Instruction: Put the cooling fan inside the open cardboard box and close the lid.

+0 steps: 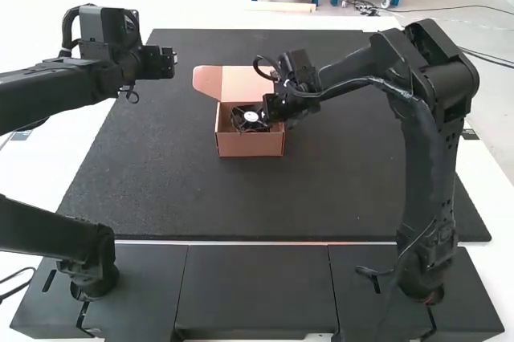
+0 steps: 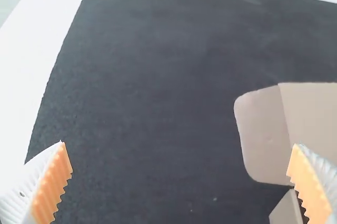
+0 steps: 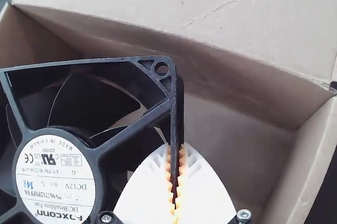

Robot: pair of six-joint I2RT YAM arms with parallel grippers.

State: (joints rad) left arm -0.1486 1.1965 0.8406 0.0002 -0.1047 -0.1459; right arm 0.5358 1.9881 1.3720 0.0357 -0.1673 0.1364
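Note:
The open cardboard box (image 1: 249,140) stands in the middle of the black mat, its lid (image 1: 233,82) laid back flat toward the far side. The black cooling fan (image 1: 249,116) sits tilted in the box's mouth. My right gripper (image 1: 271,109) is shut on the fan's frame edge (image 3: 172,124), with the box's inner walls (image 3: 242,145) behind it. My left gripper (image 1: 169,61) hovers open above the mat to the left of the lid; its orange-padded fingers (image 2: 50,182) stand wide apart, with the lid's flap (image 2: 263,134) between them farther off.
The black mat (image 1: 161,181) covers most of the white table (image 1: 24,165), with free room on all sides of the box. Black base plates (image 1: 257,286) line the near edge.

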